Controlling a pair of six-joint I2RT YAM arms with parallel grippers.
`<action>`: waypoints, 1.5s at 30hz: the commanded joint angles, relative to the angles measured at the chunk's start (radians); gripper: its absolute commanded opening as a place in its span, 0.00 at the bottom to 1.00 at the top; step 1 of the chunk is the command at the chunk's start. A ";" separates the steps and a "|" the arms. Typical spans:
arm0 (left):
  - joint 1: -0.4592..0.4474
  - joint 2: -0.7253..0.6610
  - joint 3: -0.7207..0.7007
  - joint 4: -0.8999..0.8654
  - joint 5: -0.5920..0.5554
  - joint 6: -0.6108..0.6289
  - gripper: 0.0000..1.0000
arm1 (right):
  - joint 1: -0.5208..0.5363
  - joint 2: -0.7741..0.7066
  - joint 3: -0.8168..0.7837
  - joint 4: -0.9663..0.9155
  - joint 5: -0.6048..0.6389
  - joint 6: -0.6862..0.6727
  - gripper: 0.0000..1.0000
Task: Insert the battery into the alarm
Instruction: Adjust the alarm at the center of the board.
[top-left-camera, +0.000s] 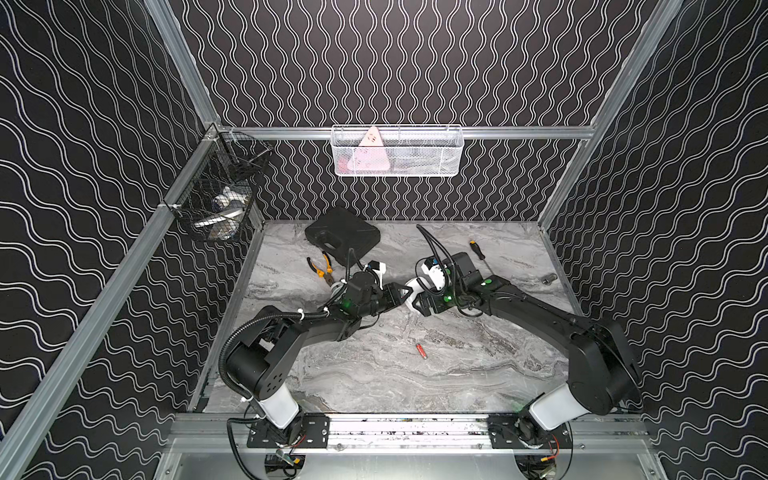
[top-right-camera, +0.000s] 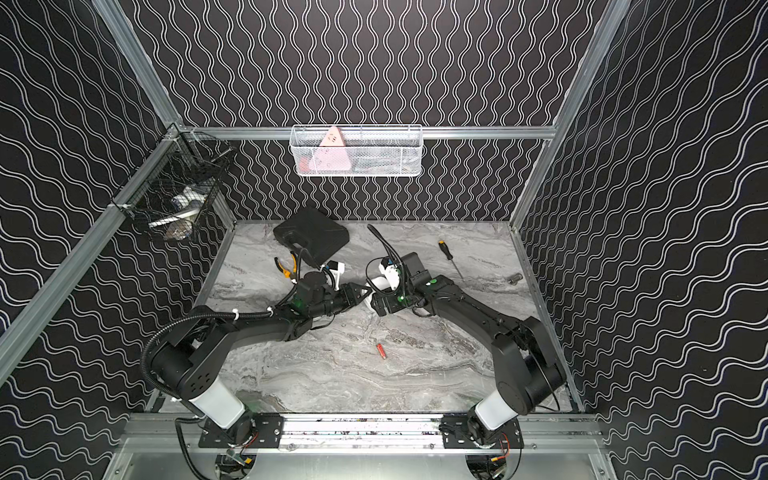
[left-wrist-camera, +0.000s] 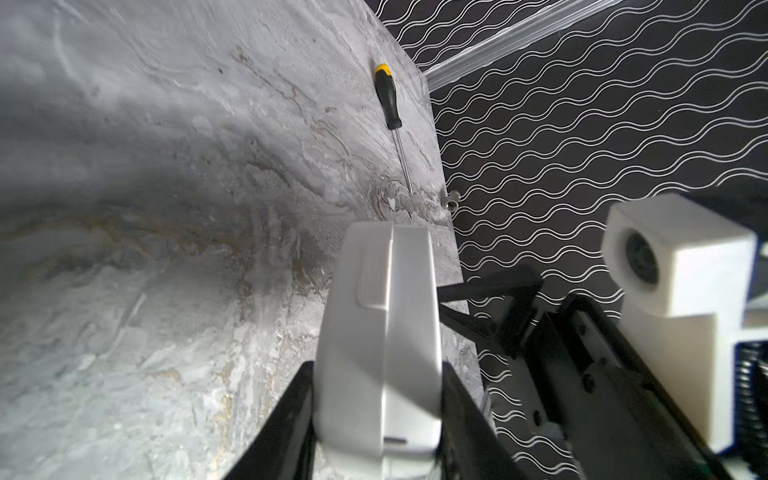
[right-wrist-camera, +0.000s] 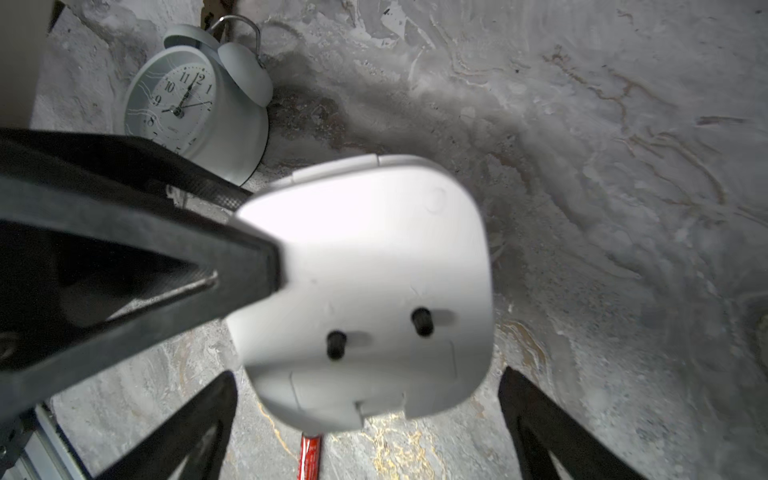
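Left gripper clamps the alarm; right gripper gapes wide, empty. Next, I reckon: fetch the battery.

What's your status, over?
Left claw shut on white alarm. Right claw open around it. Red battery loose on table, not inserted. Nothing blocking.

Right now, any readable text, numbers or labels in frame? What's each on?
"8", "9", "10", "11", "12", "1": dial of the clock; other numerals hidden or unclear.
Small word below the hands, same dial: too blurred to read.
Print on the battery: blurred, unreadable.
Marks on the pink triangle in the basket: too small to read.
On the white case: no text visible.
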 joint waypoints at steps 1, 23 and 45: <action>0.001 -0.006 0.016 0.071 -0.028 0.075 0.27 | -0.017 -0.050 -0.017 0.040 -0.019 0.032 0.99; -0.207 0.033 -0.002 0.473 -0.595 1.354 0.17 | -0.147 -0.098 0.209 -0.097 -0.080 0.793 0.94; -0.385 0.189 0.053 0.730 -0.819 1.957 0.16 | -0.223 -0.025 0.172 0.021 -0.358 0.928 0.64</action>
